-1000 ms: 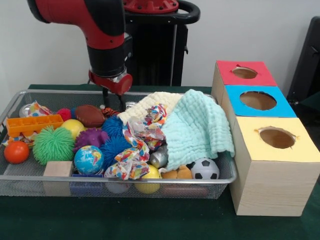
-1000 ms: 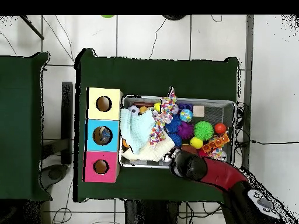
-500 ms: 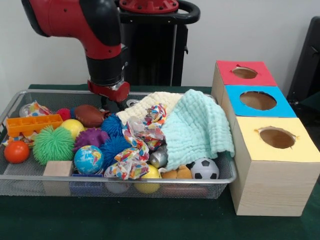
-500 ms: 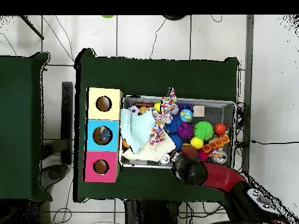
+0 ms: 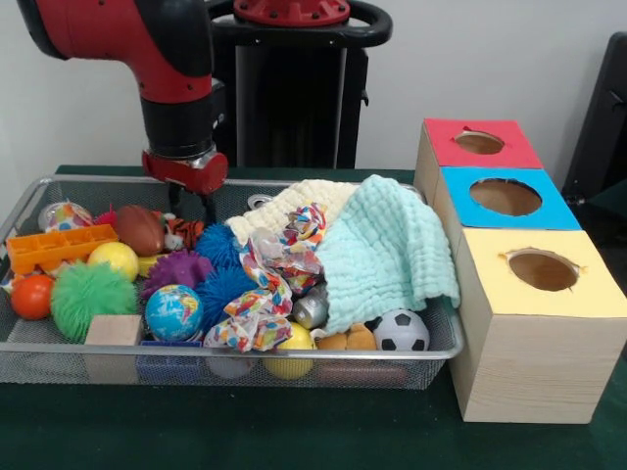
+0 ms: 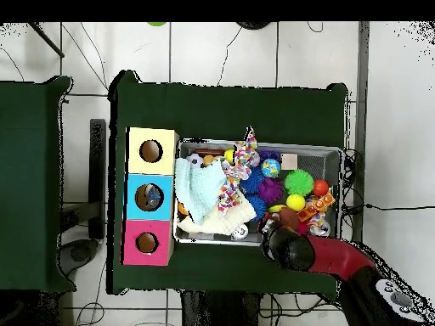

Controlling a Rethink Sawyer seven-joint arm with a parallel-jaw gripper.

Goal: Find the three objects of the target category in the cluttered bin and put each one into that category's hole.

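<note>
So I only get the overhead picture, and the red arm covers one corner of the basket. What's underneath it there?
Observer: The gripper hangs right over a small orange striped toy, next to a brown football. I can't tell if it touches either.
Operator: And the pale green patch near the coloured boxes, is that lying flat?
Observer: No. The mint cloth is heaped up well above the basket's rim.
</note>
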